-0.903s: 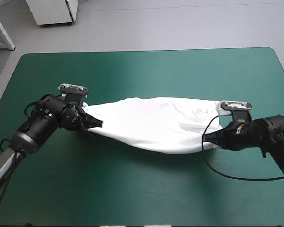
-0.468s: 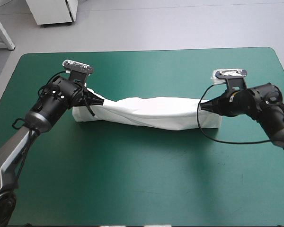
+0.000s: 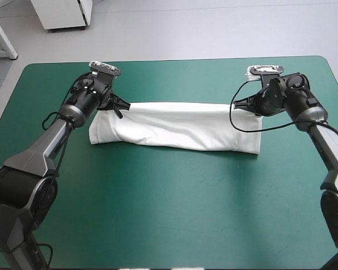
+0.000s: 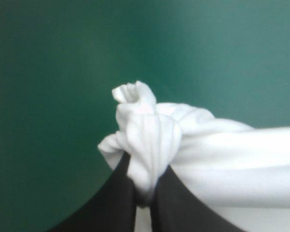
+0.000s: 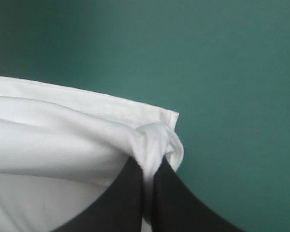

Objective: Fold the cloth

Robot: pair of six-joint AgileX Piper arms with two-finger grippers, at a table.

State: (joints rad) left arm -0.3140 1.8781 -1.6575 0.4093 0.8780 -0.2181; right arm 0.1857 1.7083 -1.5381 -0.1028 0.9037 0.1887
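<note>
High view: the T-shirt (image 3: 174,126), a long folded band, is laid across the desk (image 3: 158,214), far corners clenched by the left pincer (image 3: 120,106) and right pincer (image 3: 238,103), seemingly to draw the fold straight.

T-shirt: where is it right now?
High view: the T-shirt stretches as a long band across the table's far half, left gripper pinching one end, right gripper the other.
</note>
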